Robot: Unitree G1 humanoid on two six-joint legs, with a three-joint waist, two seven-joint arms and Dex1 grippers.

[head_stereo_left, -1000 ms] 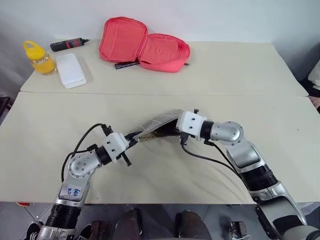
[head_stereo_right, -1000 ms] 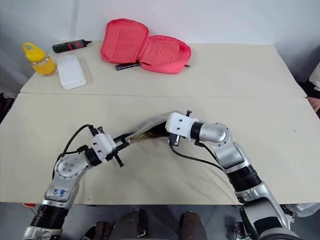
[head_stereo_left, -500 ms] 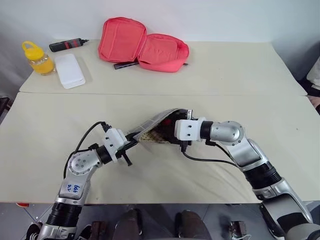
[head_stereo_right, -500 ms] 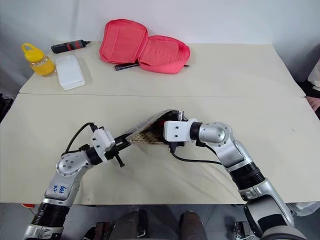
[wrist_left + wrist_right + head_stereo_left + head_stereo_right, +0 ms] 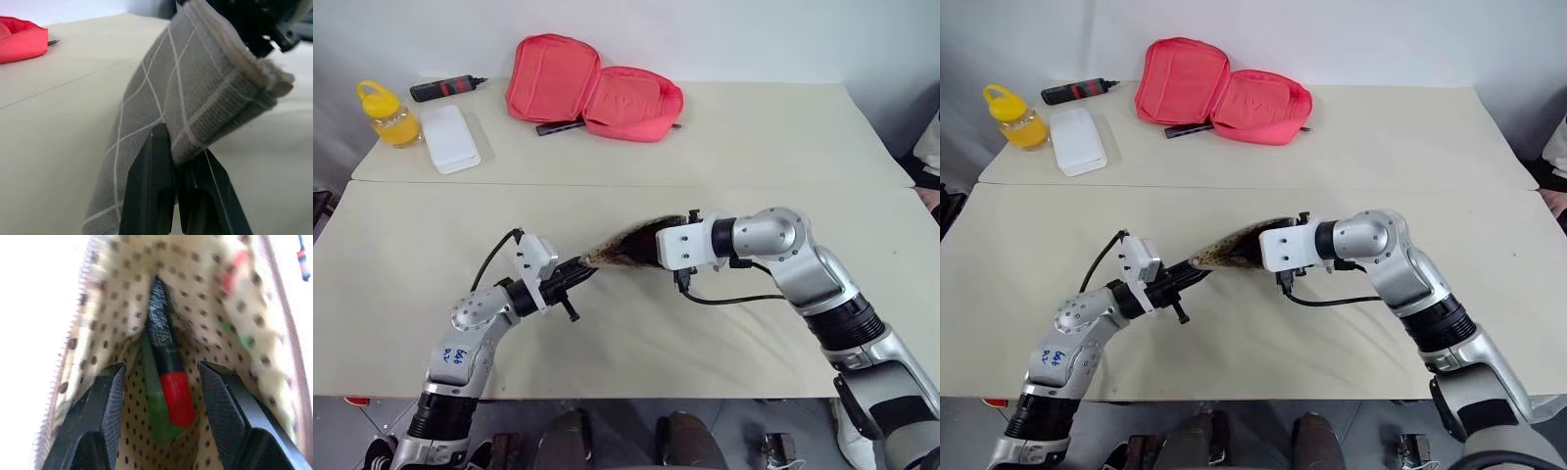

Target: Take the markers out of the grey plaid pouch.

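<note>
Left gripper (image 5: 173,161) is clenched on one end of the grey plaid fabric pouch (image 5: 195,93) with white grid lines; pouch is held off the beige tabletop (image 5: 626,323) at frame centre in the eye views. Right gripper (image 5: 164,387) is inside the pouch mouth, black fingers (image 5: 100,406) spread apart against the brown-dotted lining, grasping nothing. Between them, untouched, lie the markers: dark stick with a red end (image 5: 171,377) and green stick (image 5: 156,416) just beside it.
</note>
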